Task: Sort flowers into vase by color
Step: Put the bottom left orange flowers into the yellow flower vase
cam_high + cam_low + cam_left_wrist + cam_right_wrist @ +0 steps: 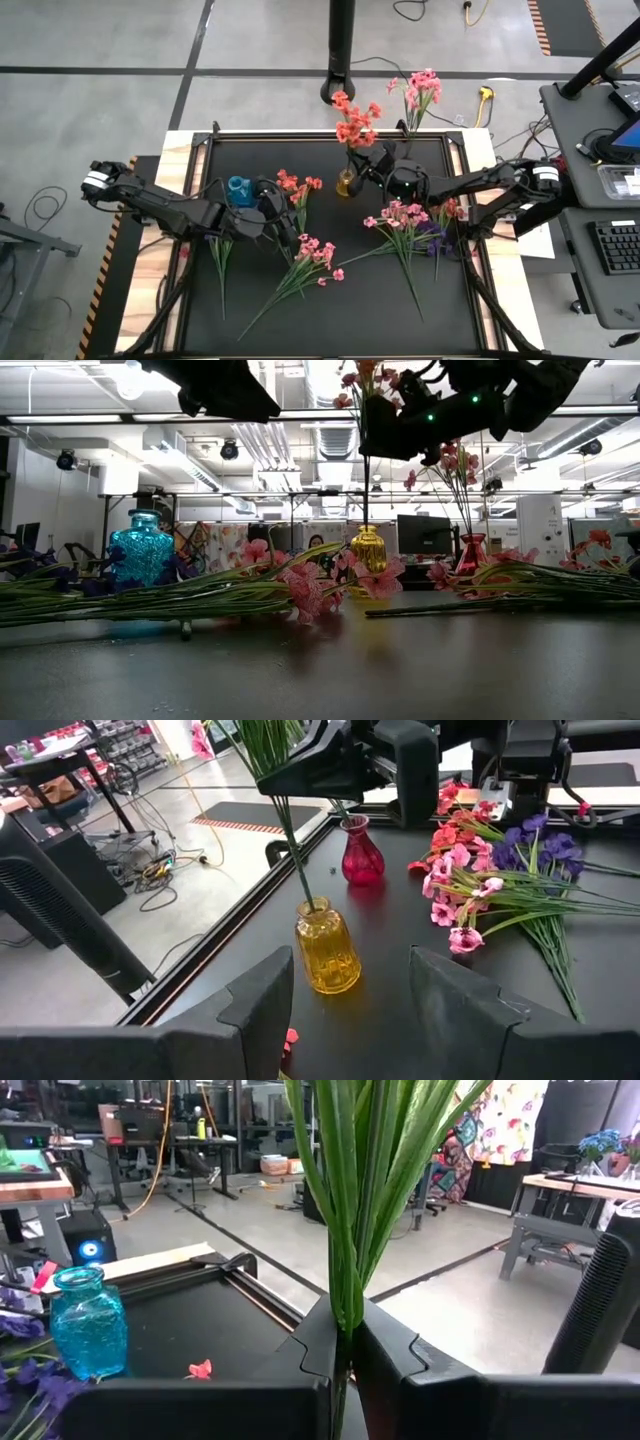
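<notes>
An orange-red flower spray [355, 122] stands upright, its thin stem [300, 870] reaching down into the neck of the yellow vase [327, 952]. My right gripper [345, 1342] is shut on the spray's green stems above the vase. My left gripper [350, 1010] is open a little way short of the yellow vase, with nothing between its fingers. Pink flowers [420, 88] stand in a red vase [362, 860]. The blue vase [238, 190] stands beside my left gripper. More pink [312, 255], orange-red [298, 188] and purple [435, 235] sprays lie flat on the table. My right gripper pinches the spray's bundle of green stems and leaves [345, 1305] between its two fingers, well below the blossoms. The fingers come in level from the table's right and lie across the stems. The spray stays upright, its lower stem end [312, 905] inside the yellow vase's neck.
The black mat's raised frame [200, 150] borders the work area. A dark pole [340, 50] stands behind the far edge. A loose green stem [222, 262] lies near my left arm. A red petal [200, 1370] lies on the mat near the blue vase.
</notes>
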